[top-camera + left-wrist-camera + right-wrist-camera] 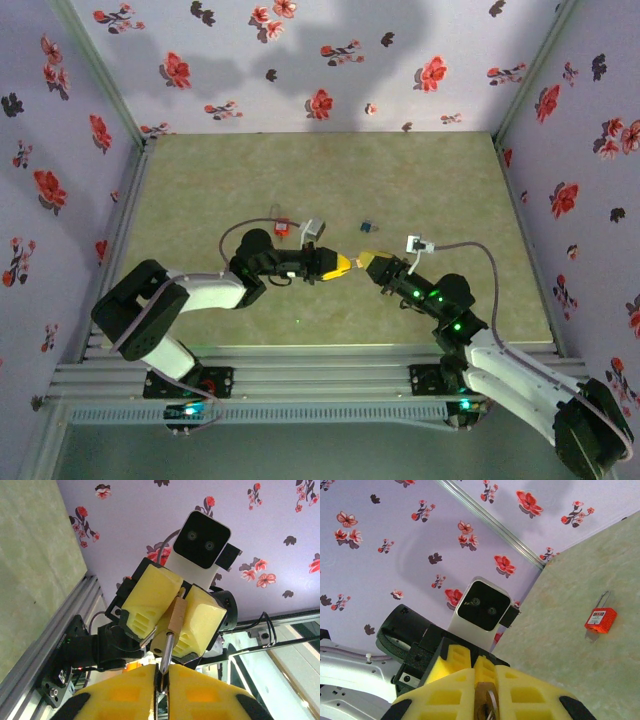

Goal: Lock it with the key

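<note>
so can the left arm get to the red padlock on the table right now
Probably not yet: the left pincer is shut on the key, at the brass padlock in the right pincer. The red padlock lies nearby in the open, nothing blocking it.

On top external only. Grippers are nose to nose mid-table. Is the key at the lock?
Observer: Yes. Left wrist view has the left gripper shut on a key, its blade meeting the base of a brass padlock.
Operator: Who's holding the padlock?
Observer: The right gripper, clamped on its body.
Operator: Red blob beyond the left gripper?
Observer: A red padlock with a metal shackle, lying flat on the table.
</note>
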Robot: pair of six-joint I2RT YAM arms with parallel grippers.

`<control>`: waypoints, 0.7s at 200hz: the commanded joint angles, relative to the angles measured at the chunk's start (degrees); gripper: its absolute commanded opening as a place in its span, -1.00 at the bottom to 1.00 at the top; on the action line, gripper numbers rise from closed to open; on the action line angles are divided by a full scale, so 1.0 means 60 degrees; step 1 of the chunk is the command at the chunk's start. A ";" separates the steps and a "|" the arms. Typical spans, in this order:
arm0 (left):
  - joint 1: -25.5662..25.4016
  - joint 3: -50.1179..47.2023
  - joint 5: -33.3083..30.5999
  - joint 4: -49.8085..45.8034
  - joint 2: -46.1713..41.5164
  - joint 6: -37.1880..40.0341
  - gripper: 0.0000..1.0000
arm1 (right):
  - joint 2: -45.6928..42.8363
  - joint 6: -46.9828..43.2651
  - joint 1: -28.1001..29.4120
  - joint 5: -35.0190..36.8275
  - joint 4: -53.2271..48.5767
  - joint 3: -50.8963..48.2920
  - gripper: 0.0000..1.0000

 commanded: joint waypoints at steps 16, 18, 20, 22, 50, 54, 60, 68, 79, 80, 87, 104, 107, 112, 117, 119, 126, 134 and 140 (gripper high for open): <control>-0.0094 0.0152 -0.0054 0.0379 0.0093 0.0196 -0.86 | -0.0029 0.0129 0.0108 0.0088 0.0151 0.0058 -1.00; -0.0087 0.0151 -0.0048 0.0381 0.0098 0.0191 -0.88 | -0.0023 0.0143 0.0108 0.0082 0.0154 0.0060 -1.00; -0.0086 0.0158 -0.0043 0.0378 0.0099 0.0197 -0.89 | -0.0029 0.0158 0.0104 0.0088 0.0152 0.0061 -1.00; -0.0086 0.0152 -0.0042 0.0381 0.0107 0.0209 -0.90 | -0.0031 0.0172 0.0107 0.0089 0.0147 0.0068 -1.00; -0.0086 0.0180 -0.0046 0.0375 0.0132 0.0233 -1.00 | -0.0034 0.0380 0.0122 0.0072 0.0027 0.0149 -1.00; -0.0086 0.0195 -0.0029 0.0369 0.0129 0.0242 -1.00 | -0.0036 0.0413 0.0122 0.0073 0.0011 0.0156 -1.00; -0.0108 0.0204 -0.0031 0.0354 0.0133 0.0257 -1.00 | -0.0022 0.0459 0.0122 0.0079 -0.0036 0.0176 -1.00; -0.0101 0.0204 -0.0027 0.0356 0.0143 0.0278 -1.00 | -0.0023 0.0524 0.0122 0.0047 -0.0103 0.0216 -1.00; -0.0101 0.0179 -0.0033 0.0329 0.0144 0.0327 -1.00 | -0.0034 0.0609 0.0123 0.0043 -0.0188 0.0262 -1.00; -0.0101 0.0184 -0.0030 0.0329 0.0144 0.0339 -1.00 | -0.0035 0.0615 0.0123 0.0040 -0.0194 0.0271 -1.00; -0.0100 0.0171 -0.0028 0.0339 0.0158 0.0353 -1.00 | -0.0051 0.0651 0.0122 0.0044 -0.0345 0.0330 -1.00; -0.0101 0.0118 -0.0032 0.0327 0.0158 0.0417 -1.00 | -0.0052 0.0716 0.0127 0.0025 -0.0494 0.0378 -1.00; -0.0108 0.0109 -0.0028 0.0326 0.0162 0.0437 -1.00 | -0.0058 0.0734 0.0123 0.0040 -0.0496 0.0388 -1.00; -0.0102 0.0087 -0.0020 0.0324 0.0151 0.0475 -1.00 | -0.0051 0.0763 0.0123 0.0046 -0.0527 0.0396 -1.00; -0.0101 0.0075 -0.0013 0.0305 0.0139 0.0508 -1.00 | -0.0066 0.0793 0.0122 0.0058 -0.0588 0.0410 -1.00; -0.0101 0.0073 -0.0024 0.0286 0.0135 0.0529 -1.00 | -0.0077 0.0804 0.0122 0.0056 -0.0605 0.0423 -1.00; -0.0101 0.0068 -0.0036 0.0229 0.0112 0.0579 -1.00 | -0.0080 0.0826 0.0122 0.0060 -0.0684 0.0453 -1.00; -0.0103 0.0057 -0.0013 0.0197 0.0099 0.0614 -1.00 | -0.0063 0.0862 0.0123 0.0063 -0.0739 0.0503 -1.00; -0.0101 0.0055 -0.0013 0.0166 0.0101 0.0664 -1.00 | -0.0070 0.0873 0.0127 0.0042 -0.0790 0.0525 -1.00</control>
